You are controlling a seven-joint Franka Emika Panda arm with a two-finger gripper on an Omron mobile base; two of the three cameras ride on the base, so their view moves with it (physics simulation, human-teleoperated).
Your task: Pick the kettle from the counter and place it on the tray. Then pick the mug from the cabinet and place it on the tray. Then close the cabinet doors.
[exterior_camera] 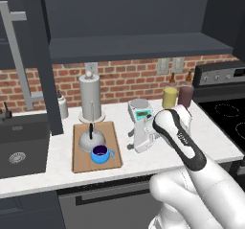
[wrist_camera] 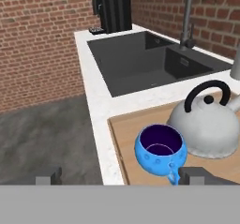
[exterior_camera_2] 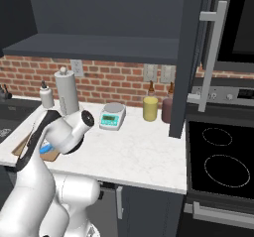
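The grey dome kettle (exterior_camera: pixel 91 140) (wrist_camera: pixel 206 124) with its black handle stands on the wooden tray (exterior_camera: pixel 83 165) (wrist_camera: pixel 126 138) on the white counter (exterior_camera: pixel 201 146). Right in front of it on the tray sits the blue mug (exterior_camera: pixel 101 154) (wrist_camera: pixel 161 149), upright, nothing touching it. My gripper (exterior_camera: pixel 130 141) (wrist_camera: pixel 123 176) hovers just right of the tray, open and empty, pointing towards the mug. Both cabinet doors (exterior_camera: pixel 43 55) (exterior_camera_2: pixel 191 57) stand swung open, baring the cabinet shelf (exterior_camera: pixel 139 46). In the right base view my arm hides most of the tray; a sliver of the mug (exterior_camera_2: pixel 44 147) shows.
A paper-towel roll (exterior_camera: pixel 91 98) stands behind the tray, a scale (exterior_camera: pixel 141 110) beside the hand, and yellow (exterior_camera: pixel 169 97) and maroon (exterior_camera: pixel 185 96) jars at the wall. The sink (exterior_camera: pixel 19 146) lies left of the tray, the stove (exterior_camera: pixel 229 118) at the right.
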